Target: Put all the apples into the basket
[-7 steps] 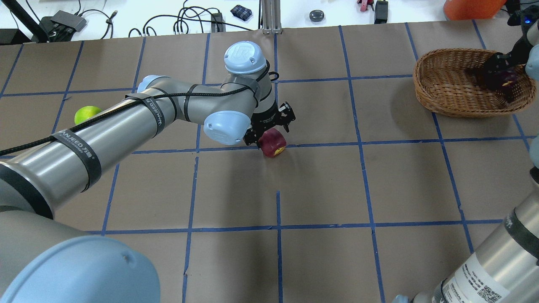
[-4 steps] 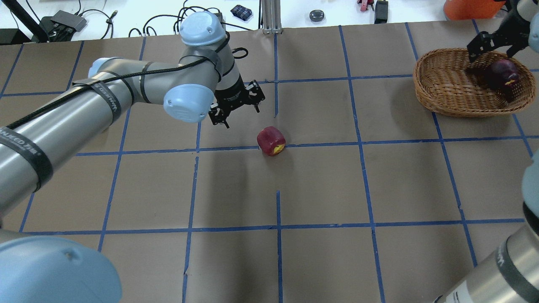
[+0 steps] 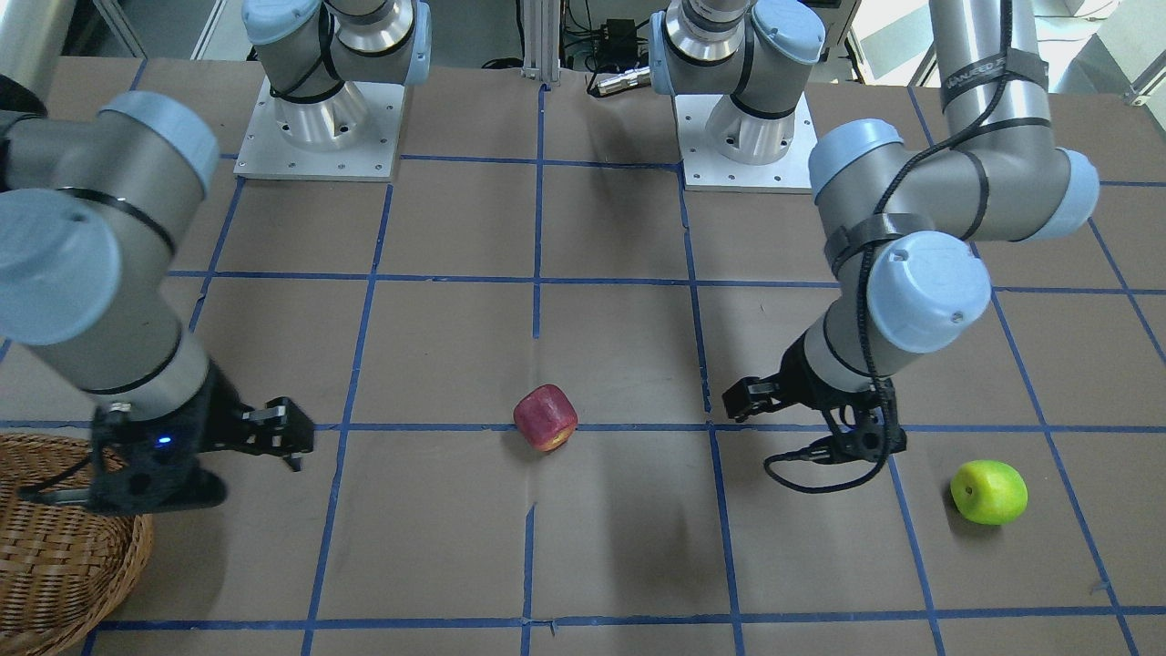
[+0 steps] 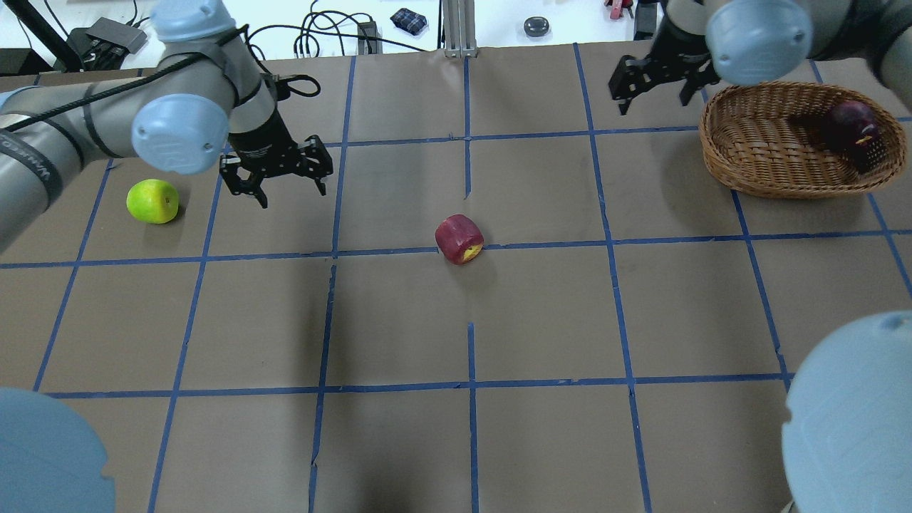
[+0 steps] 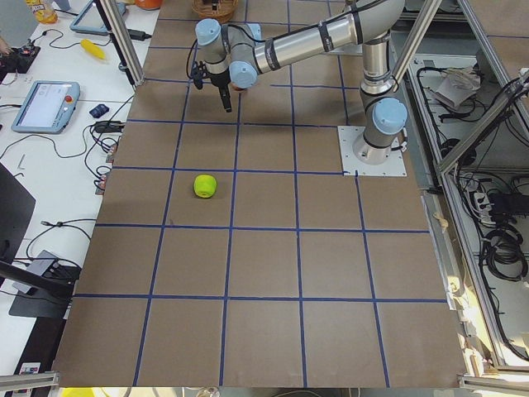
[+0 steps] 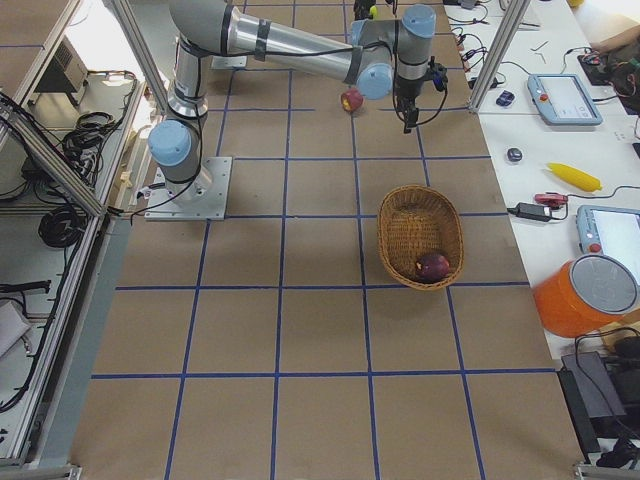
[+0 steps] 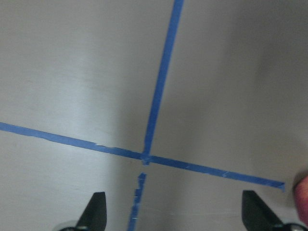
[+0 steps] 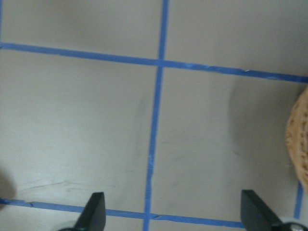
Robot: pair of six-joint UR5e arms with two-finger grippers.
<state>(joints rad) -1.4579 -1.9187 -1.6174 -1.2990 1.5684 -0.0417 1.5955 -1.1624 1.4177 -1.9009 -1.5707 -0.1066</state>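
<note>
A dark red apple [image 4: 848, 120] lies in the wicker basket [image 4: 755, 153] at the far right; it also shows in the exterior right view [image 6: 432, 265]. A second red apple [image 4: 459, 239] sits on the table's middle [image 3: 545, 417]. The yellow-green apple [image 4: 152, 201] lies at the far left [image 3: 988, 492]. My left gripper [image 4: 274, 174] is open and empty, between the green and red apples, apart from both. My right gripper [image 4: 655, 82] is open and empty, just left of the basket. The left wrist view shows a red sliver of apple [image 7: 303, 197] at its right edge.
Brown paper with a blue tape grid [image 4: 470, 385] covers the table. Cables and small devices [image 4: 335, 32] lie beyond the far edge, with an orange container [image 4: 798, 14] behind the basket. The basket's rim [image 8: 299, 144] shows in the right wrist view.
My left gripper has left the red apple on the table and moved left toward the green apple. My right gripper has let go of the dark apple and moved out of the basket.
</note>
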